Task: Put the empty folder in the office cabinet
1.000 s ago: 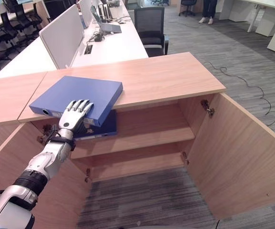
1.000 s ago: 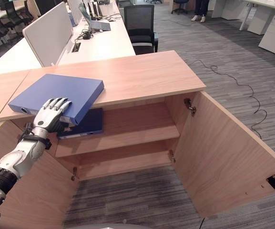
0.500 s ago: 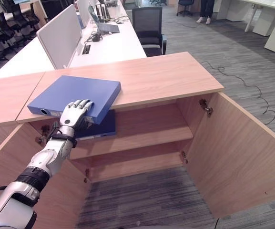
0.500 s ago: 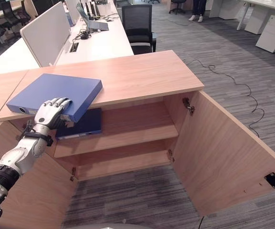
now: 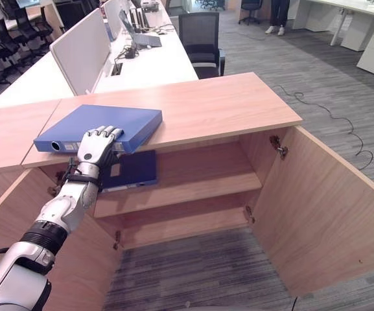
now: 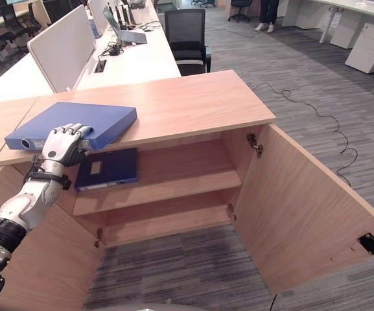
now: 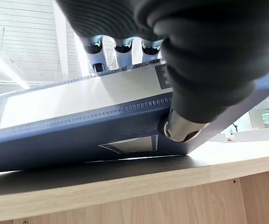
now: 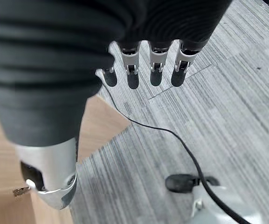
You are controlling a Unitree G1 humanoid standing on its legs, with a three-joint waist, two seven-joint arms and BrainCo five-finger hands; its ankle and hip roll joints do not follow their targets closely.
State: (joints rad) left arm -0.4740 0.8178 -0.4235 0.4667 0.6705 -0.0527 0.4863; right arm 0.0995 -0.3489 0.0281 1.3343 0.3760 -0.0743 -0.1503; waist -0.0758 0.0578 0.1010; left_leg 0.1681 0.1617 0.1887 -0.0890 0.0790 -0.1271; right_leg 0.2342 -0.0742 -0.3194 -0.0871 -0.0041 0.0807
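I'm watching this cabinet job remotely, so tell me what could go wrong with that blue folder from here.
The left hand pinches only the near edge of the blue folder, which juts past the cabinet top; it may tip or slip once pulled clear. A second folder already lies on the upper shelf, so the incoming one may hit it.

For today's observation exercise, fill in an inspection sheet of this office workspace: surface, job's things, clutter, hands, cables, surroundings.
Surface: wooden cabinet top, bare beside the folder.
Job's things: blue folder lies on the cabinet top, its near edge over the front; cabinet door open, shelves exposed.
Clutter: second blue folder lies flat on the upper shelf.
Hands: left hand grips the blue folder's near edge; right hand hangs open above the carpet.
Cables: black cable on the carpet.
Surroundings: desks, office chair.
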